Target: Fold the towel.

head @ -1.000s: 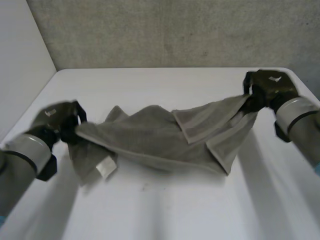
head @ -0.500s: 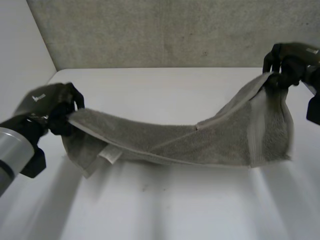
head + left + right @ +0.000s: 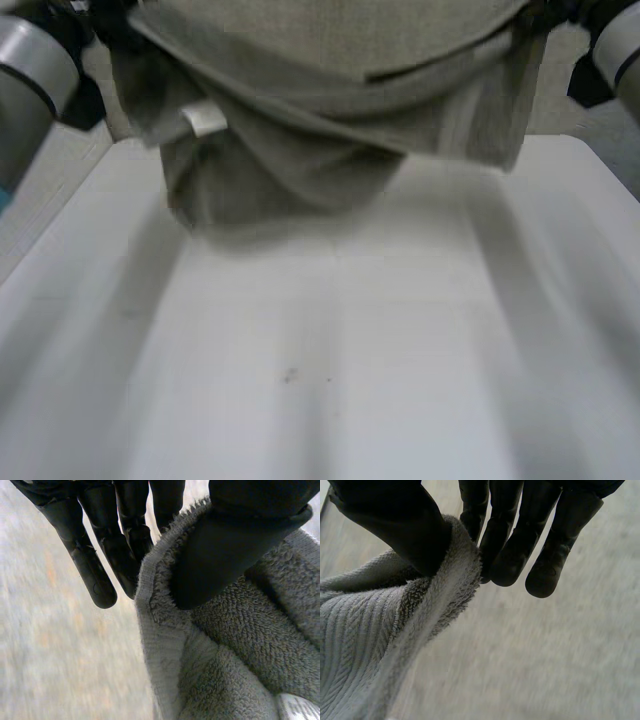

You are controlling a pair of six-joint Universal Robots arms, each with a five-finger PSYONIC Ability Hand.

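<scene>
We see the grey towel [image 3: 330, 110] hanging over the far part of the table [image 3: 330, 400], seemingly clear of it, left hand [image 3: 235, 540] pinching its left edge between thumb and fingers, right hand [image 3: 390, 520] pinching its right edge likewise.

Grey looped terry-cloth towel [image 3: 235, 645]; smooth matt white table [image 3: 330, 380].
</scene>
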